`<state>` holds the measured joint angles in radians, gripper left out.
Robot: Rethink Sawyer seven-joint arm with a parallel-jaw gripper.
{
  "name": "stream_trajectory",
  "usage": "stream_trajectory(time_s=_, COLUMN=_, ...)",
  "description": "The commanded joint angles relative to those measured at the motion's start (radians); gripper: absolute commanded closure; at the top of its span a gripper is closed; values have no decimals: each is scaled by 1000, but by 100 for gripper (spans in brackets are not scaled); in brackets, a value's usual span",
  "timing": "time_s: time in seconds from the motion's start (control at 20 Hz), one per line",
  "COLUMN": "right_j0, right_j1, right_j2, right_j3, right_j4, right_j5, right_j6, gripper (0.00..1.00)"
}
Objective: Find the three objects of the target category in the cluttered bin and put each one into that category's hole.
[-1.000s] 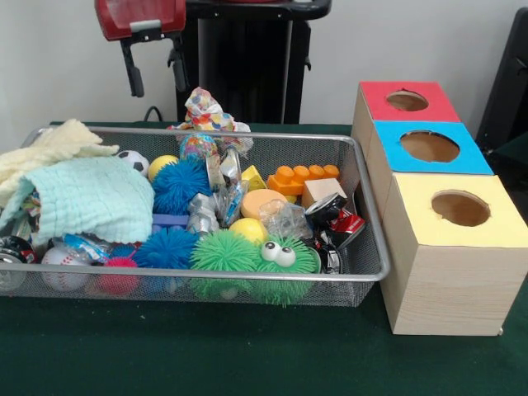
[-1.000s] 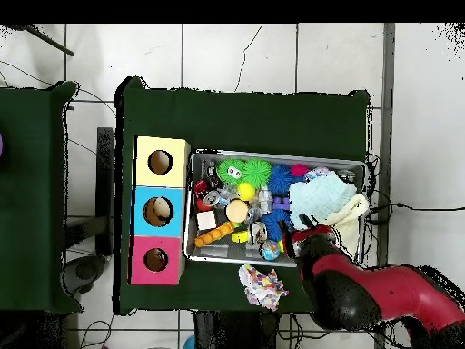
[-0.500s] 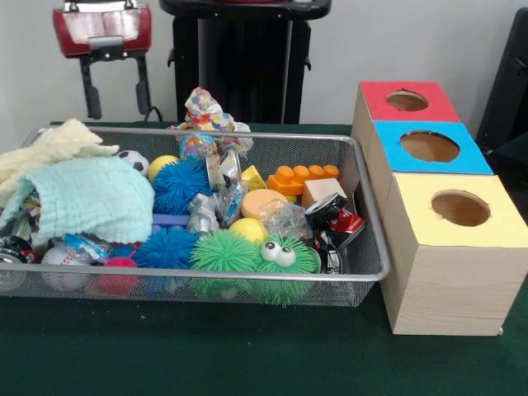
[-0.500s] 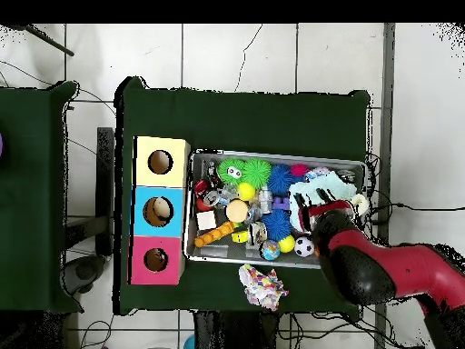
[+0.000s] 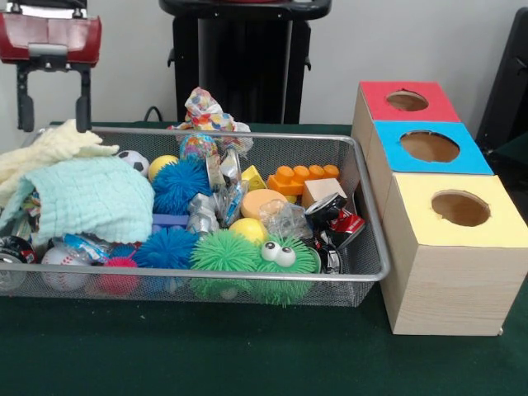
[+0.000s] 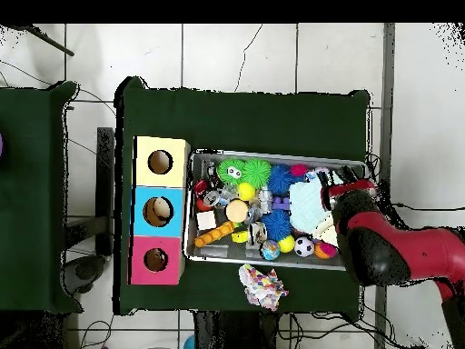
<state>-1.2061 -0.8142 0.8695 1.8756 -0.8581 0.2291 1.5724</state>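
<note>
The hand (image 5: 54, 106) hangs open and empty above the cream cloth (image 5: 45, 148) at one end of the wire bin (image 5: 363, 272); three-hole box (image 5: 441, 206) alongside.

The wire-mesh bin (image 5: 363, 247) on the green table holds mixed clutter including spiky balls, cloths and blocks, and just beside it stands a wooden box (image 5: 450, 285) with round holes in red, blue and yellow tops.
</note>
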Motion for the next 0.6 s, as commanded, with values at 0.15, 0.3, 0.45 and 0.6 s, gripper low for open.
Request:
stream_trajectory(time_s=0.15, right_j0=114, right_j1=91, right_j2=-187, right_j3=-129, right_j4=-202, right_j5=-14, right_j6=14, gripper=0)
stream_trajectory(time_s=0.3, right_j0=192, right_j1=117, right_j2=-290, right_j3=-153, right_j4=-232, right_j5=-83, right_j6=117, gripper=0)
stream_trajectory(time_s=0.45, right_j0=248, right_j1=160, right_j2=-361, right_j3=-174, right_j4=-232, right_j5=-137, right_j6=161, gripper=0)
stream_trajectory(time_s=0.6, right_j0=275, right_j1=181, right_j2=-399, right_j3=-169, right_j4=-193, right_j5=-162, right_j6=181, gripper=0)
